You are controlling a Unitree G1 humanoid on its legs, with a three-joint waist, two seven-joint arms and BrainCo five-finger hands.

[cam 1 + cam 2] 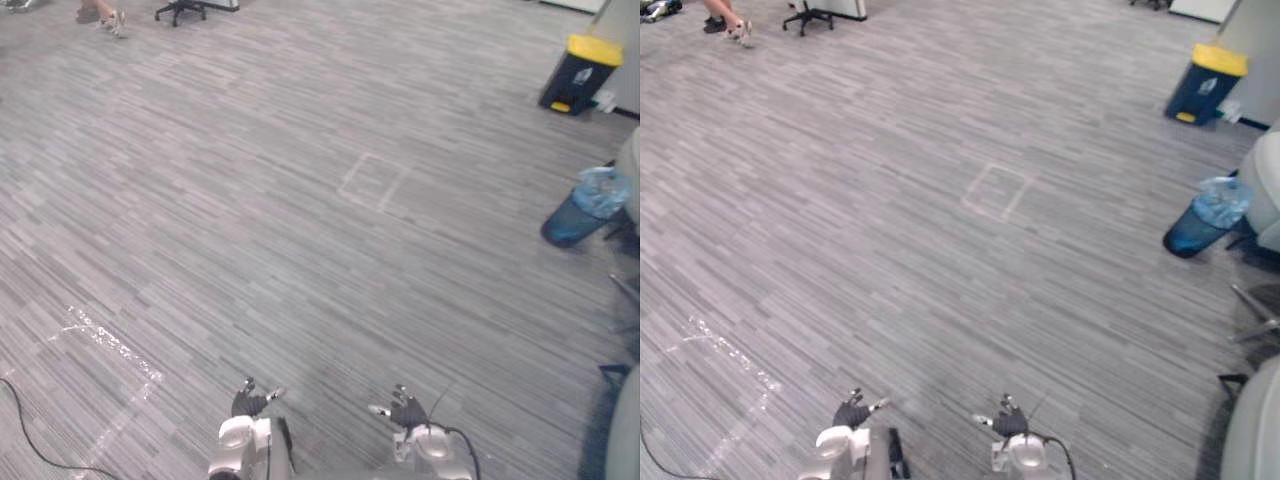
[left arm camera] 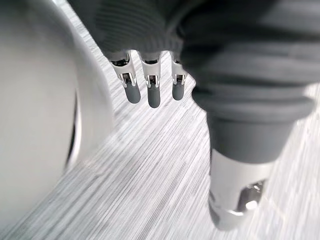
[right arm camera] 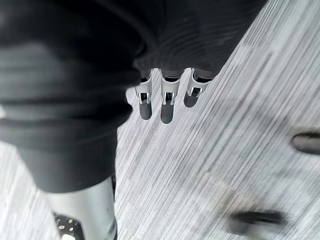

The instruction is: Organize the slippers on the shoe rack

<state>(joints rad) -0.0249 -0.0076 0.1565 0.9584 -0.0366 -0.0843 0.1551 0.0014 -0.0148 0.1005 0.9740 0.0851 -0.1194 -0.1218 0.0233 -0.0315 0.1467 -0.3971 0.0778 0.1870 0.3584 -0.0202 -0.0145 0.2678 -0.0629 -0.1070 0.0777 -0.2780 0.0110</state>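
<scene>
Left hand and right hand hang low, fingers relaxed and empty, over near carpet; I can't tell where slippers or rack are, so turning right blind risks clipping the blue bin.

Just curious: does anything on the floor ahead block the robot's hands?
Nothing visible does. The left hand and right hand hang open over carpet; the yellow-lidded bin and blue bin stand off to the right.
</scene>
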